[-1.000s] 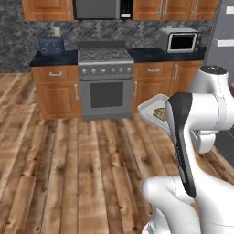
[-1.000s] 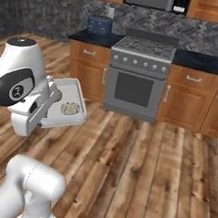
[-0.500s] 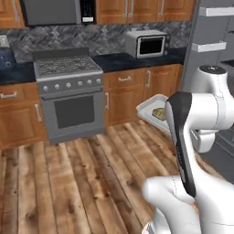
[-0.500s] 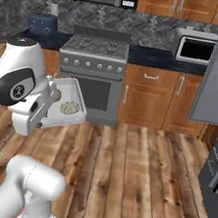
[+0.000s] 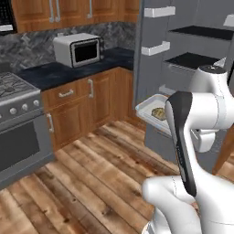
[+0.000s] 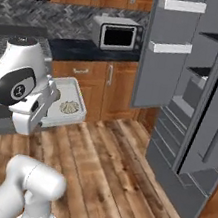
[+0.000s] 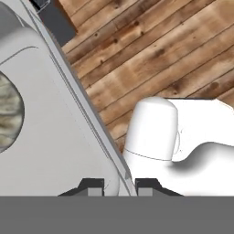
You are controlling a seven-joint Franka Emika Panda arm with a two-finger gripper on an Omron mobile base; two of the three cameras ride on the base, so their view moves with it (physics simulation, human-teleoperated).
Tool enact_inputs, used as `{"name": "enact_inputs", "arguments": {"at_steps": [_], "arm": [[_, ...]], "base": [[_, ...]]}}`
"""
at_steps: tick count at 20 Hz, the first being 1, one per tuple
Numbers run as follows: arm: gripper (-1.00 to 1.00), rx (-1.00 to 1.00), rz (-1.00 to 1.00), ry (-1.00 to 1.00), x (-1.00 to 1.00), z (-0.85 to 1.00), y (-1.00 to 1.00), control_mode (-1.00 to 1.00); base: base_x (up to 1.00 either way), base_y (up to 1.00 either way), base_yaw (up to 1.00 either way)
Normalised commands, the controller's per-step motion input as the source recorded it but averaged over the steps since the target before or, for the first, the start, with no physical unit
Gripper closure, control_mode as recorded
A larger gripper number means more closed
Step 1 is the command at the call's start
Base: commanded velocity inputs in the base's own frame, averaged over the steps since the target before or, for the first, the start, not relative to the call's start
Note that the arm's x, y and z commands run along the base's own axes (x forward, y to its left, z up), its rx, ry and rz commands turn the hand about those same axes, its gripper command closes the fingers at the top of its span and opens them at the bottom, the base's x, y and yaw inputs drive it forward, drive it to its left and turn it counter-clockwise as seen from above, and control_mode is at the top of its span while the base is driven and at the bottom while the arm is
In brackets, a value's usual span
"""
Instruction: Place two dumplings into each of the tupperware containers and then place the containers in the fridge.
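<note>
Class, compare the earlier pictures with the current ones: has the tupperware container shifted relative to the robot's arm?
No. The tupperware container sits beside the white arm as before; the stove slid out left and the fridge appeared because the base turned.

A: What is sitting on the tabletop (image 5: 68, 73)?
B: A silver microwave (image 5: 77, 49) is standing on the dark tabletop, against the stone-patterned backsplash (image 6: 66, 18).
A: And below?
B: Wooden cabinets (image 5: 87, 109) are lining the wall, a steel oven (image 5: 18, 132) is standing beside them, and plank flooring (image 6: 119, 179) is running underneath.
</note>
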Motion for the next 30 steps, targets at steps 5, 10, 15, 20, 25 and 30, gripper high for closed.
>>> {"name": "enact_inputs", "arguments": {"at_steps": [5, 10, 15, 20, 25, 30], "arm": [[1.0, 0.0, 0.0, 0.0, 0.0, 0.0, 0.0, 1.0], [1.0, 0.0, 0.0, 0.0, 0.0, 0.0, 0.0, 1.0], [1.0, 0.0, 0.0, 0.0, 0.0, 0.0, 0.0, 1.0], [1.0, 0.0, 0.0, 0.0, 0.0, 0.0, 0.0, 1.0], [1.0, 0.0, 0.0, 0.0, 0.0, 0.0, 0.0, 1.0], [1.0, 0.0, 0.0, 0.0, 0.0, 0.0, 0.0, 1.0]], "base": [[0.66, 0.62, -0.72], [0.69, 0.67, -0.72], [0.65, 0.66, -0.75], [0.64, 0.66, -0.76], [0.58, 0.79, -0.71], [0.31, 0.62, -0.28]]}}
